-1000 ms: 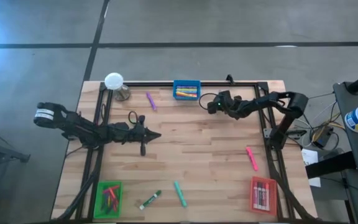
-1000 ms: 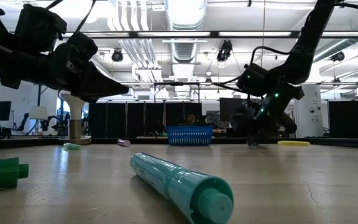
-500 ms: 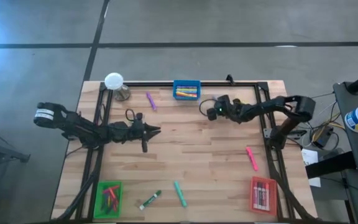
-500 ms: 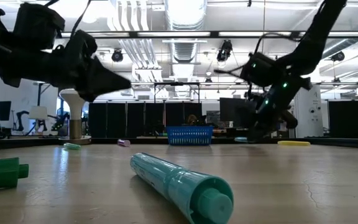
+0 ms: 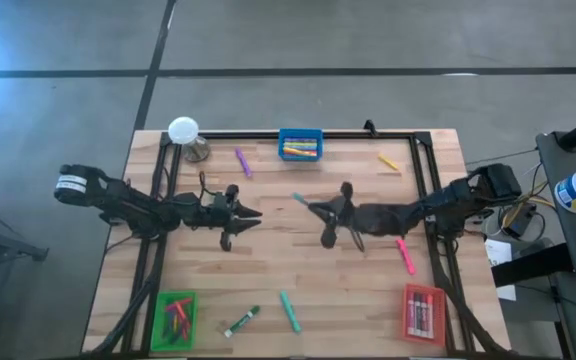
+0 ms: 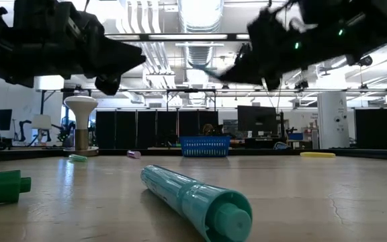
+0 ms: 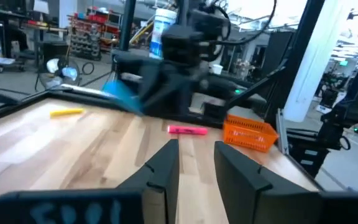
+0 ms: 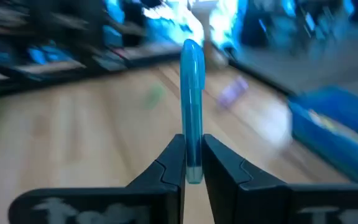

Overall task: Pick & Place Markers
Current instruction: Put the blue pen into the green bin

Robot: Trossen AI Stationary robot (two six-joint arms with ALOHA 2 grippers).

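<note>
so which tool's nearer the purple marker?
Left. The left tool sits just below the purple marker in the high view; the right tool, holding a blue marker, is farther across.

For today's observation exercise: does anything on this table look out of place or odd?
Yes. Several markers lie loose on the wood instead of in trays: purple, yellow, pink, teal and green-and-white. The right gripper holds a blue marker above mid-table; the left gripper is open and empty.

One camera looked straight down on the whole worktop (image 5: 298, 215); another sat at its surface, facing across toward twelve o'clock. Both shared the blue tray (image 5: 300, 145).
</note>
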